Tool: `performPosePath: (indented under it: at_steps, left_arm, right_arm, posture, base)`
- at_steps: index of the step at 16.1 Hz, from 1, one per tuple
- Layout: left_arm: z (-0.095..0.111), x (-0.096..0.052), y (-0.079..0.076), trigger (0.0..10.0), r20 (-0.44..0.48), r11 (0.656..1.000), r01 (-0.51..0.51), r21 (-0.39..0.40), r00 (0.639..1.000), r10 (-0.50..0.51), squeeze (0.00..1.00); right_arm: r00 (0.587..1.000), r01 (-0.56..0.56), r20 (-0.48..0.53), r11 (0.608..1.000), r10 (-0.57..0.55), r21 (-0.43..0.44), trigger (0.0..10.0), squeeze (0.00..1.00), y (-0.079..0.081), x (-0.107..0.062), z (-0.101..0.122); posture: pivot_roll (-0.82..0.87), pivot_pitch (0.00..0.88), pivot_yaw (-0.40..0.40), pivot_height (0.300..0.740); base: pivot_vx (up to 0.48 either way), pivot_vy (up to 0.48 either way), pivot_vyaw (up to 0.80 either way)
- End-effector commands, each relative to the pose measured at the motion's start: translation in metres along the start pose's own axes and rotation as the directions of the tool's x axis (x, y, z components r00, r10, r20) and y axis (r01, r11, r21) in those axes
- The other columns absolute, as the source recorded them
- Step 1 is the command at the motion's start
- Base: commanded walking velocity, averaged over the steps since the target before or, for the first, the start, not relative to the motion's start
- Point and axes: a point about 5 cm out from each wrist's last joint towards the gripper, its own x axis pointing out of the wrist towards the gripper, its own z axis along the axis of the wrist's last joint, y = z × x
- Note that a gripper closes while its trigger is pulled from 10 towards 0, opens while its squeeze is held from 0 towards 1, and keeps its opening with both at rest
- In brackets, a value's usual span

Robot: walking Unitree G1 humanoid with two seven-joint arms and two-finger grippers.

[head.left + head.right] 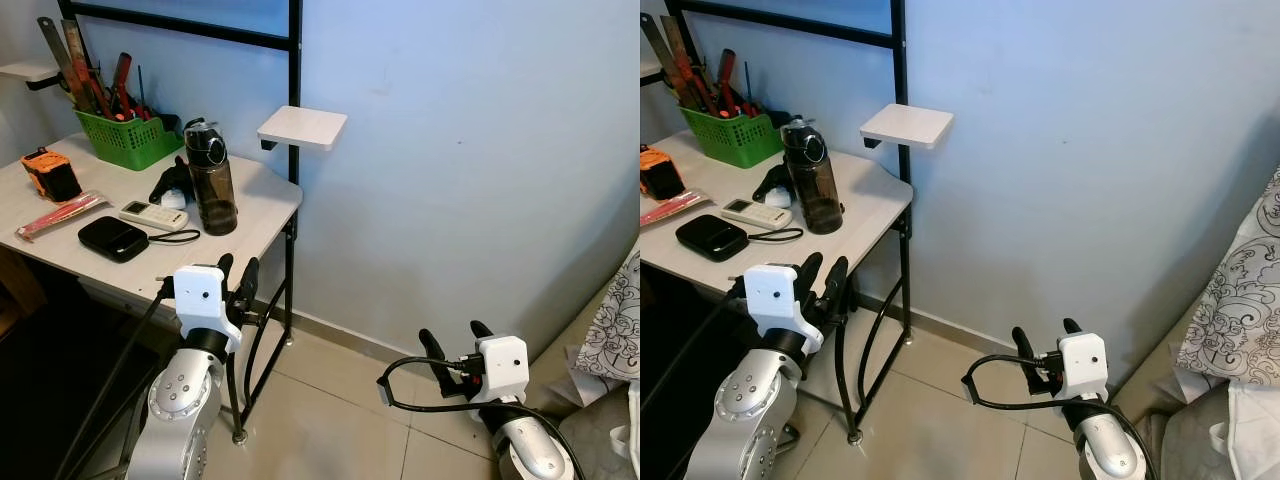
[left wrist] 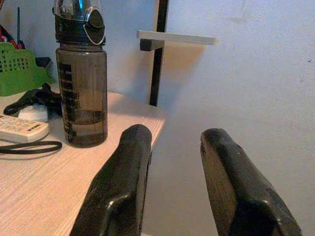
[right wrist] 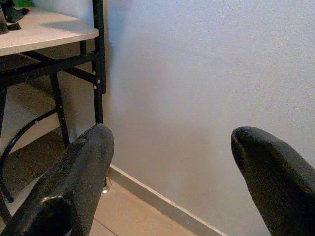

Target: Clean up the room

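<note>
A light wooden desk stands at the left against the blue wall. On it are a dark water bottle, a white remote, a black pouch with a strap, a flat red item, an orange and black tool and a green basket of hand tools. My left gripper hangs open just off the desk's front corner, well above its top, holding nothing. In the left wrist view the bottle stands ahead of the fingers. My right gripper is open and high over the floor, facing the wall.
A small white shelf juts from the black frame post behind the desk corner. Black desk legs stand beside the skirting. Beige tiles lie between the arms. A patterned cushion and grey bedding are at the far right.
</note>
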Motion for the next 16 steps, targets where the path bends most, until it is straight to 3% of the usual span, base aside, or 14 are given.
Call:
performPosePath:
  at_steps: [1,8,9,10,12,13,14,15,16]
  left_arm:
    - [-0.065,0.015,-0.031,10.0,-0.426,0.986,0.122,-0.114,0.89,-0.16,0.0]
    - [-0.065,0.015,-0.031,10.0,-0.426,0.986,0.122,-0.114,0.89,-0.16,0.0]
    - [-0.056,0.026,-0.023,10.0,-0.349,0.986,0.121,-0.118,0.924,-0.155,1.0]
    - [-0.048,0.032,-0.017,10.0,-0.288,0.984,0.144,-0.11,0.942,-0.17,1.0]
    - [-0.047,0.03,-0.016,10.0,-0.276,0.982,0.156,-0.107,0.944,-0.18,1.0]
    - [-0.047,0.029,-0.011,10.0,-0.27,0.986,0.163,0.027,0.951,-0.15,1.0]
    - [-0.03,0.025,-0.007,10.0,-0.146,0.95,0.19,0.249,0.977,-0.157,1.0]
    - [-0.022,0.016,-0.005,10.0,-0.119,0.961,0.191,0.202,0.978,-0.17,1.0]
    - [-0.029,0.012,-0.004,10.0,-0.156,0.985,0.148,0.092,0.979,-0.132,1.0]
  right_arm:
    - [0.965,0.239,-0.152,0.956,-0.214,0.169,10.0,0.0,0.0,0.023,-0.003]
    - [0.965,0.239,-0.152,0.956,-0.214,0.169,10.0,0.0,0.0,0.023,-0.003]
    - [0.962,0.253,-0.152,0.953,-0.228,0.168,10.0,1.0,0.001,0.025,-0.003]
    - [0.961,0.262,-0.133,0.948,-0.24,0.182,10.0,1.0,0.002,0.023,-0.005]
    - [0.962,0.266,-0.116,0.939,-0.245,0.219,10.0,1.0,0.0,0.02,-0.006]
    - [0.955,0.288,-0.127,0.941,-0.268,0.177,10.0,1.0,-0.003,0.016,-0.006]
    - [0.933,0.339,-0.142,0.94,-0.33,0.038,10.0,1.0,-0.013,0.006,-0.008]
    - [0.925,0.354,-0.141,0.935,-0.352,-0.009,10.0,1.0,-0.022,-0.007,-0.011]
    - [0.938,0.331,-0.118,0.943,-0.325,0.03,10.0,1.0,-0.028,-0.007,-0.009]
  posture:
    - [0.2,0.0,-0.033,0.74]
    - [0.2,0.0,-0.033,0.74]
    - [0.17,0.0,0.016,0.74]
    - [0.17,0.0,0.018,0.74]
    - [0.17,0.0,0.022,0.74]
    - [0.17,0.0,0.017,0.74]
    - [0.17,0.0,0.012,0.74]
    - [0.19,0.0,0.001,0.74]
    - [0.19,0.0,-0.011,0.74]
  base:
    - [0.0,0.0,0.0]
    - [0.0,0.0,0.0]
    - [0.0,0.0,0.0]
    - [0.0,0.0,0.0]
    - [0.0,0.0,0.0]
    - [0.0,0.0,0.0]
    - [0.0,0.0,0.0]
    - [0.0,0.0,0.0]
    - [0.0,0.0,0.0]
